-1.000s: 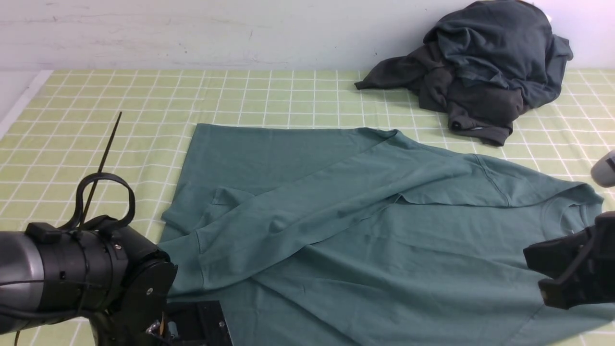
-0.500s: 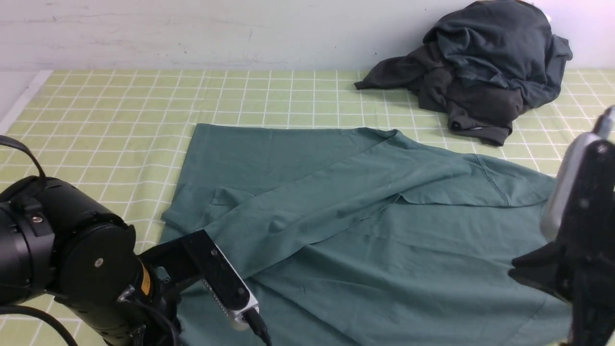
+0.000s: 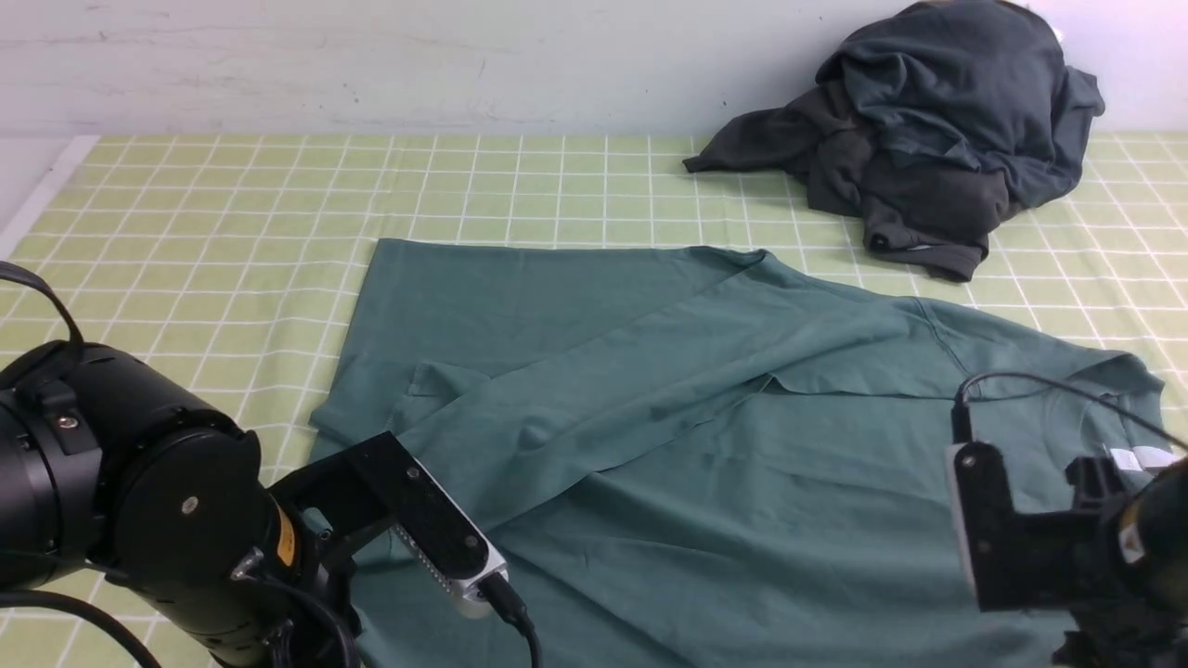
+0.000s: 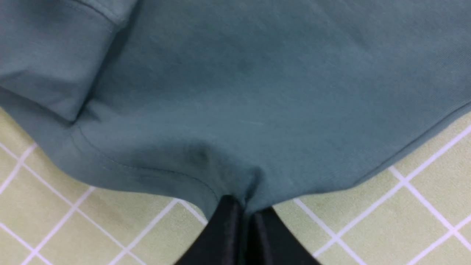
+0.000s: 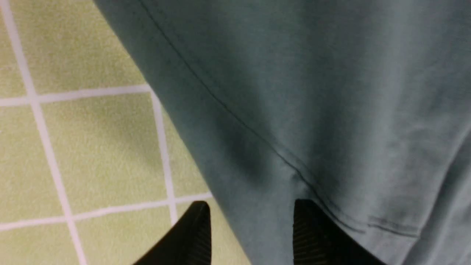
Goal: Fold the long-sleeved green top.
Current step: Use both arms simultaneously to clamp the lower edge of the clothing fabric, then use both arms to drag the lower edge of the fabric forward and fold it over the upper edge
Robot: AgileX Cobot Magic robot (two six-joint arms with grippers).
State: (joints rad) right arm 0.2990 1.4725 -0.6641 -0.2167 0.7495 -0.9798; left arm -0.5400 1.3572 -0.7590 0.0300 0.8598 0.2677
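1. The green long-sleeved top (image 3: 705, 445) lies spread on the table (image 3: 232, 204) with its long axis running across in front of me: the hem end is towards my left, the neck label (image 3: 1137, 456) is towards my right, and one sleeve is laid slantwise over the body
2. My left hand (image 4: 244, 206) is closed tight on the near edge of the top towards its left end; the cloth puckers into the pinch, so I have hold of it there
3. My right hand (image 5: 252, 208) has its jaws apart at the near edge towards the neck end; one finger is over bare table and the other against the cloth, with the seamed edge running into the gap and nothing pinched yet
4. Both hands sit on the same near long edge, one at each end, and the rest of the top lies away from me, towards the wall
5. I judge that the right must close on that edge first; then both can lift and carry the near side over the far side, level, so the crease follows the long axis
6. The dark heap of clothes (image 3: 928, 139) lies well apart at the far right
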